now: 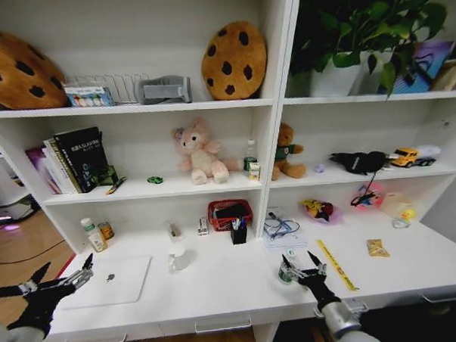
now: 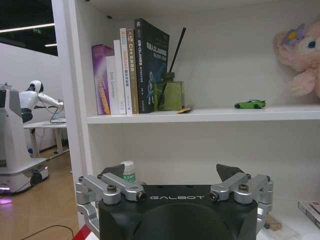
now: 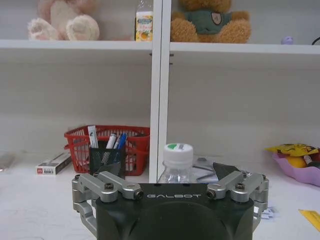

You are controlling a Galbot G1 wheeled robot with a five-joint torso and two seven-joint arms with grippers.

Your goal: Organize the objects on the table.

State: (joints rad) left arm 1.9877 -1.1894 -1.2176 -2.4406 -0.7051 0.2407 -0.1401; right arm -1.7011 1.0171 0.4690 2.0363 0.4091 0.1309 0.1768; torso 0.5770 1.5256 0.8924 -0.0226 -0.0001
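At the lower left of the head view the left gripper [image 1: 64,275] hovers with fingers spread open, holding nothing, just left of the thin silver laptop [image 1: 115,280] lying flat on the white surface [image 1: 225,288]. A tiny green toy car [image 2: 250,104] sits on the shelf above. Near the middle stands the black pen cup [image 1: 239,231] before a red basket [image 1: 230,213]. At lower right the right gripper [image 1: 304,269] is open around a small clear bottle [image 1: 286,271].

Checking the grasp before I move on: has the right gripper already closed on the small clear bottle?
No. In the right wrist view the right gripper has its fingers spread wide, with the small clear bottle standing between them, ungripped.
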